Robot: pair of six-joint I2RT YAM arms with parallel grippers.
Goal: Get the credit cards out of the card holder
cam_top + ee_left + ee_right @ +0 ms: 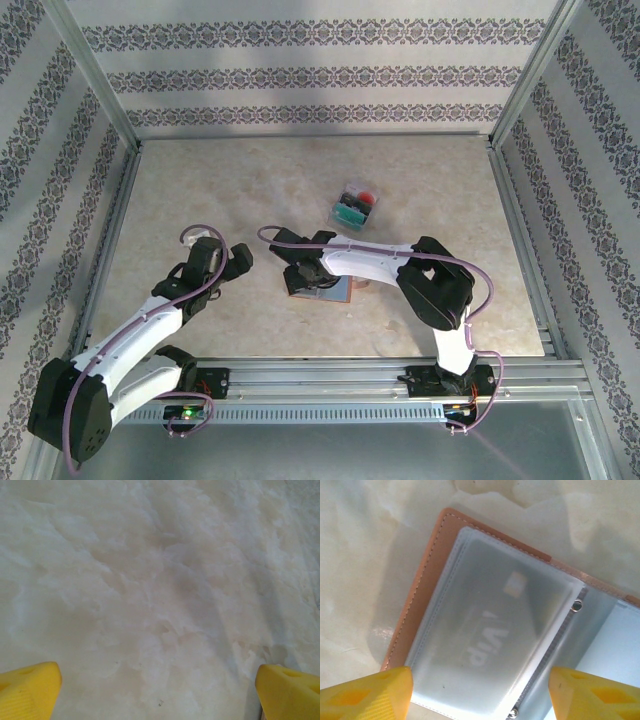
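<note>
Top external: one card holder (342, 291) lies open on the table (200, 190), near the middle and on the arms' side. The right tool (297, 276) hangs directly over its left part; the left tool (238, 262) sits off to the holder's left above bare table, so the right arm is plainly the nearer. One small clear box of things lies beyond the holder and apart from it, teal and red showing; how many it holds cannot be counted from here.

Left wrist: the left tool (160, 692) is spread wide, a yellow fingertip in each bottom corner; nothing lies between them but table (160, 580).

Right wrist: the right tool (480, 690) is spread too and pinches nothing; its two yellow fingertips stand to either side of a clear sleeve (445, 605), seemingly above it rather than on it. The card holder (430, 580) shows its brown stitched border along the left and top. One pale card (490, 630), marked "Vip" and bearing a chip, lies inside the sleeve. Its long axis runs steeply from upper right to lower left, parallel to the stitched left border, so the line between the fingertips crosses that axis. A metal ring binding (550, 650) runs along the sleeve's right side; a second sleeve lies past it, contents unclear. As I judge it, the coming move depends on reaching the sleeve's open edge; which edge that is I cannot tell.
</note>
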